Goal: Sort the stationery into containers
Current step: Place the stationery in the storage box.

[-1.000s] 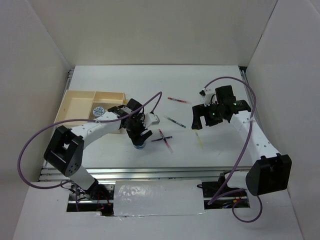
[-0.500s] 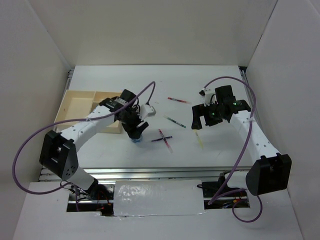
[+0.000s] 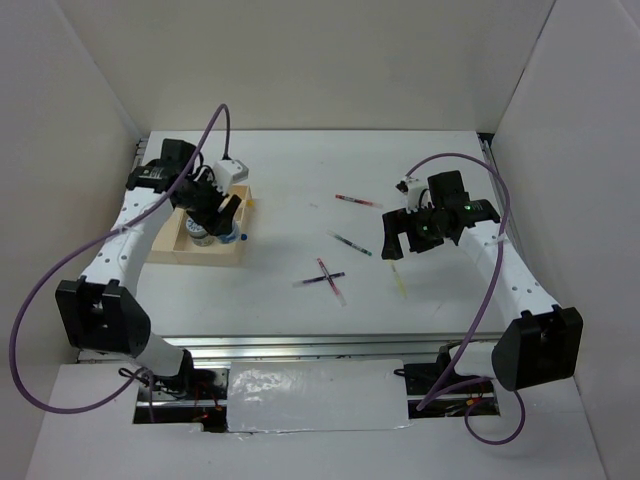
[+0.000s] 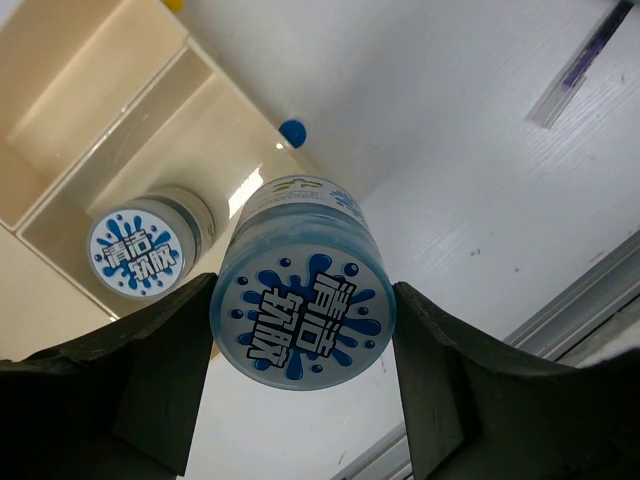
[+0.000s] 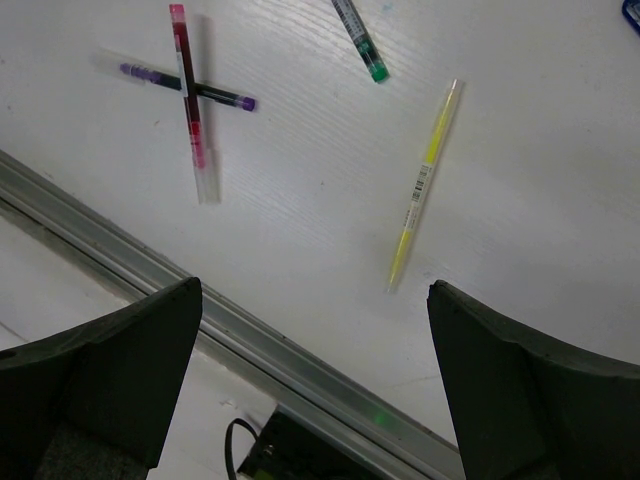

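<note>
My left gripper (image 3: 220, 225) is shut on a blue-white patterned cylinder (image 4: 303, 310) and holds it over the right edge of the tan divided tray (image 3: 170, 252). A second such cylinder (image 4: 140, 252) stands in a tray compartment (image 4: 90, 90) beside it. My right gripper (image 3: 403, 242) is open and empty above the table. Below it lie a pale yellow pen (image 5: 425, 185), a red pen (image 5: 190, 100) crossed over a dark purple one (image 5: 225, 97), and a green-tipped pen (image 5: 360, 40). Another red pen (image 3: 357, 201) lies farther back.
A small blue round tip (image 4: 292, 130) shows at the tray's wall, and a yellow thing (image 4: 172, 5) at the tray's far part. The table's metal front rail (image 5: 250, 330) runs under the right gripper. White walls enclose the table on three sides.
My left arm has swung left and back from the table's middle to the tray, carrying the cylinder. The right arm has not moved.
</note>
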Tool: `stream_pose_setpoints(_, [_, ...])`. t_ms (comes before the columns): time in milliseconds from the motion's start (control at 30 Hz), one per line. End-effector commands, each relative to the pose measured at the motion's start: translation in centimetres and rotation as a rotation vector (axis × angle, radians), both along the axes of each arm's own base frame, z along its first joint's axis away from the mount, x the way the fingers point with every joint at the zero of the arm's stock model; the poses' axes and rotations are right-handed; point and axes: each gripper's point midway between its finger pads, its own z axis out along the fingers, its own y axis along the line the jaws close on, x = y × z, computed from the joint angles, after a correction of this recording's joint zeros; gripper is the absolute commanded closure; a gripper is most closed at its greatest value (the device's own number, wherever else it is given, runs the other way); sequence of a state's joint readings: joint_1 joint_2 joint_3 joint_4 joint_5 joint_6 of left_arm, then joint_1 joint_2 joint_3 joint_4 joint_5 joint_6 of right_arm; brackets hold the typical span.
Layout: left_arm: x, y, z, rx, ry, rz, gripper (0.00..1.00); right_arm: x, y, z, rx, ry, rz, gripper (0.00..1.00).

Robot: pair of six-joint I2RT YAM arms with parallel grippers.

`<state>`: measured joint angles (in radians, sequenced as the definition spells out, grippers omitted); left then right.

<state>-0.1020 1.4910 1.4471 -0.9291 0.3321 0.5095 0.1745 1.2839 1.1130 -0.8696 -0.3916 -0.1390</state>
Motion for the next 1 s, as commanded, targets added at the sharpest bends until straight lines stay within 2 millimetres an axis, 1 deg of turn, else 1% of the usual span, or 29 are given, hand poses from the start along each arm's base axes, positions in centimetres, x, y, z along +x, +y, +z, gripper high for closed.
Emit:
stream_pose_setpoints(0, [0.4,0.4,-0.9,-0.047,0.027,-0.032,0.90,0.6,0.4,1.1,0.000,-0.035,0.018,0.00])
stream_pose_setpoints(133, [1.4,1.7,-2.5,-0.053,0.054,-0.002,0.89,0.6,0.4,1.1,-0.002,-0.034,0.018,0.00])
stream_pose_setpoints(267, [2.3,2.0,-3.6,-0.051,0.063,0.002,0.88,0.6,0.4,1.0,-0.006,-0.033,0.017,0.00])
stream_pose_setpoints(300, [2.5,2.8,-3.9,-0.052,0.068,0.028,0.87,0.6,0.4,1.0,-0.008,-0.030,0.018,0.00])
stream_pose_setpoints(400, [2.6,2.9,-5.0,-0.049,0.090,0.029,0.85,0.6,0.4,0.9,-0.008,-0.029,0.018,0.00])
stream_pose_setpoints(567, [2.7,3.2,-7.0,-0.036,0.114,0.036,0.84,0.7,0.4,0.9,-0.010,-0.026,0.017,0.00])
stream_pose_setpoints(700, [2.7,3.5,-8.0,-0.024,0.122,0.048,0.82,0.7,0.4,0.9,-0.012,-0.027,0.018,0.00])
stream_pose_setpoints(767, [2.7,3.6,-8.0,-0.023,0.116,0.047,0.77,0.6,0.3,0.8,-0.013,-0.022,0.018,0.00])
stream_pose_setpoints(800, [2.7,3.4,-8.2,-0.024,0.120,0.045,0.71,0.6,0.4,0.8,-0.014,-0.024,0.020,0.00])
stream_pose_setpoints(900, [2.3,3.3,-8.4,-0.028,0.132,0.043,0.62,0.6,0.4,0.7,-0.014,-0.020,0.017,0.00])
stream_pose_setpoints(933, [2.3,3.3,-8.3,-0.029,0.129,0.041,0.56,0.6,0.4,0.7,-0.015,-0.020,0.019,0.00])
stream_pose_setpoints(967, [2.2,3.2,-8.3,-0.030,0.130,0.039,0.54,0.6,0.4,0.6,-0.016,-0.019,0.018,0.00])
